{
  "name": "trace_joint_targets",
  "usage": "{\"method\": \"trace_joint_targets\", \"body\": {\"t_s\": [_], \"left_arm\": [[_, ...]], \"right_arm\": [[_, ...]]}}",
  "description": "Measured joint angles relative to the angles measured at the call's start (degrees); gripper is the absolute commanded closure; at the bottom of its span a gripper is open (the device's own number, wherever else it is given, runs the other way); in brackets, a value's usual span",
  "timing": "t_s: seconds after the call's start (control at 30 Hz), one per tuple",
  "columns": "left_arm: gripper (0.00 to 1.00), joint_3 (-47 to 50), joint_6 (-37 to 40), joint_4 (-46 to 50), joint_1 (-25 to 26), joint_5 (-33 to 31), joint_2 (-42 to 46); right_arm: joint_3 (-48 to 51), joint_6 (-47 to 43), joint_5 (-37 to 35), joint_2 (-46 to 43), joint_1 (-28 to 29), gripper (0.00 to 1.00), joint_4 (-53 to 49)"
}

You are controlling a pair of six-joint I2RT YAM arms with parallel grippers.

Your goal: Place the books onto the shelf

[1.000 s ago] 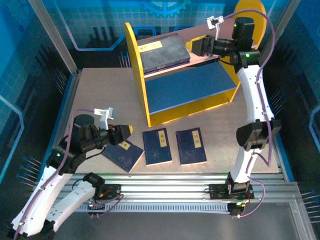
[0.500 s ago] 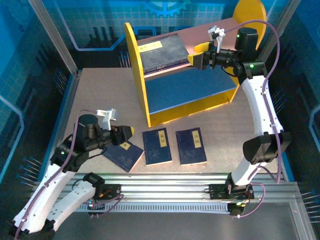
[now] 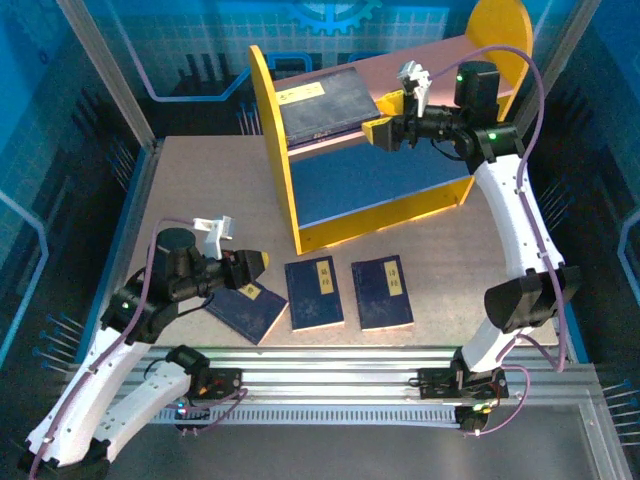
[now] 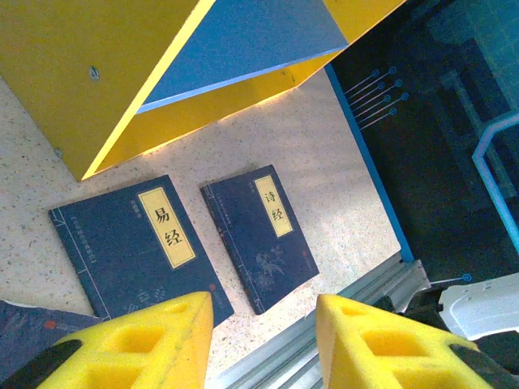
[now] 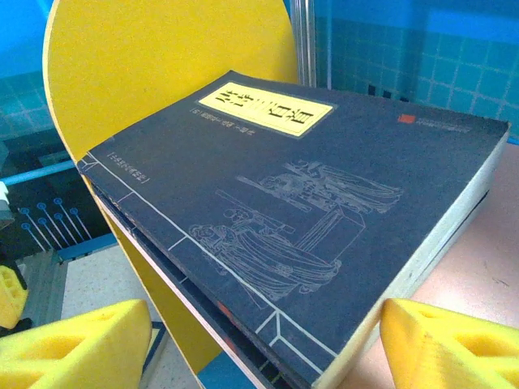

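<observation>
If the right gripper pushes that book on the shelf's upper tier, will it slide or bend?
Likely stays stiff: the book looks thick, with a squared page block. Probably slides rather than tips: it lies flat, cover smooth-looking.

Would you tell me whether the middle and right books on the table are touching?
Apart. The left wrist view shows a strip of bare table between the middle book and the right book.
</observation>
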State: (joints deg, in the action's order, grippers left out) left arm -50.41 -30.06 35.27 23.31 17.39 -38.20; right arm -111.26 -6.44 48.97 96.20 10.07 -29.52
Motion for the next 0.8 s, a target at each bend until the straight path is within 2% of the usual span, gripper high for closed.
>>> {"method": "trace_joint_targets", "body": {"t_s": [0.37, 0.8], "left_arm": [[0.61, 0.00, 0.00, 0.00, 0.00, 0.00, 0.00], [0.60, 0.00, -0.02, -0.02, 0.00, 0.00, 0.00]], "right_arm": [[3.74, 1.05, -4.07, -2.23, 1.18, 0.21, 3.93], [7.08, 2.86, -9.11, -4.48, 2.32, 0.23, 7.10]]}}
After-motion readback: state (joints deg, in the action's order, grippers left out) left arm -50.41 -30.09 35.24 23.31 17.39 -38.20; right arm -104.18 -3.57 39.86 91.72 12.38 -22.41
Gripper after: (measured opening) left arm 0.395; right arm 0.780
